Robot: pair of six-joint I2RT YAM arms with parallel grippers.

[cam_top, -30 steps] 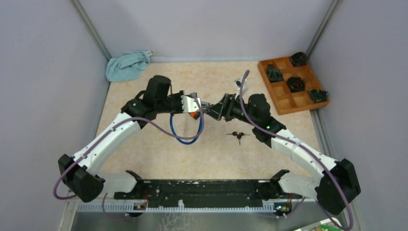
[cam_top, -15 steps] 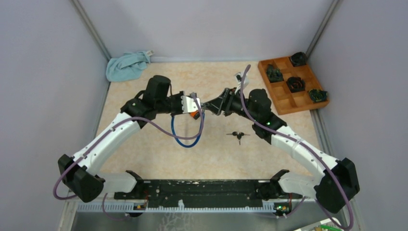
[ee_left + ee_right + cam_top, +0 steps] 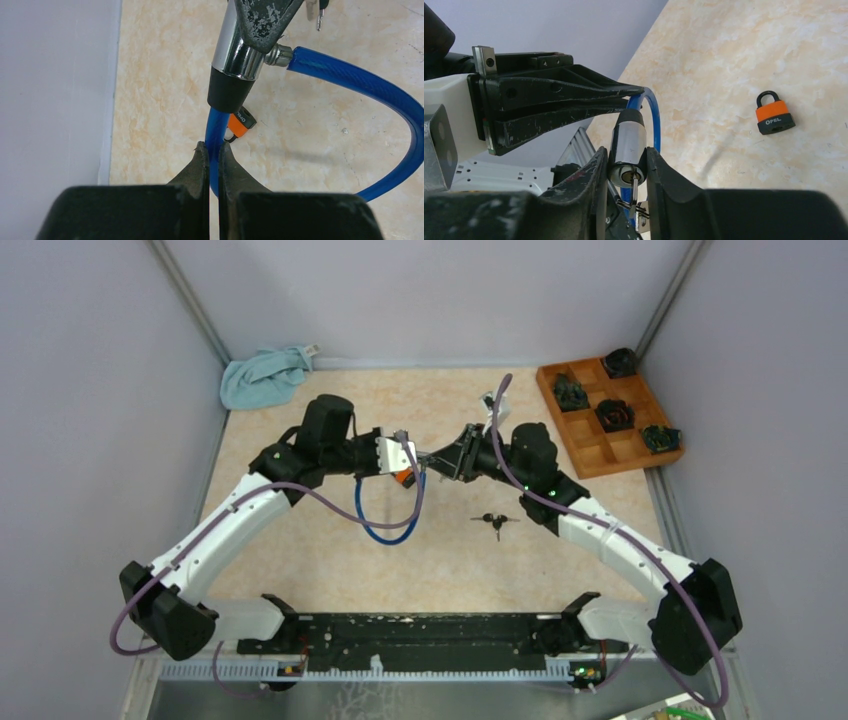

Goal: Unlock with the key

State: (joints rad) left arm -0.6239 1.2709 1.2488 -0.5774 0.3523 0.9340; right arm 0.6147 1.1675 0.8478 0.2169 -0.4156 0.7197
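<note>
1. The left gripper (image 3: 213, 147) is clamped on the blue cable (image 3: 350, 80) just below the black collar of the lock barrel (image 3: 235, 45), at lower centre of the left wrist view. Gripping this close to the barrel lifts it off the table (image 3: 330, 560) and, by judgement, braces it against twisting.
2. The right gripper (image 3: 625, 150) presses its fingers against both sides of the barrel's keyed end, at lower centre of the right wrist view. The key (image 3: 634, 189) sits in the keyhole between them, with a key ring (image 3: 629, 207) hanging beneath. Whether the fingers also bear on the key cannot be told.
3. In the top view the two grippers meet nose to nose at centre frame. The keyhole thus faces the right arm, an alignment judged to let a wrist roll turn the key.
4. The cable hangs in a loop below the left gripper with both ends entering the barrel, so the lock is judged not yet released.
5. An orange padlock (image 3: 775, 117) lies on the table at the right of the right wrist view. A second key bunch (image 3: 495, 521) lies right of centre in the top view. Both sit apart from the grippers and appear to be spares.
</note>
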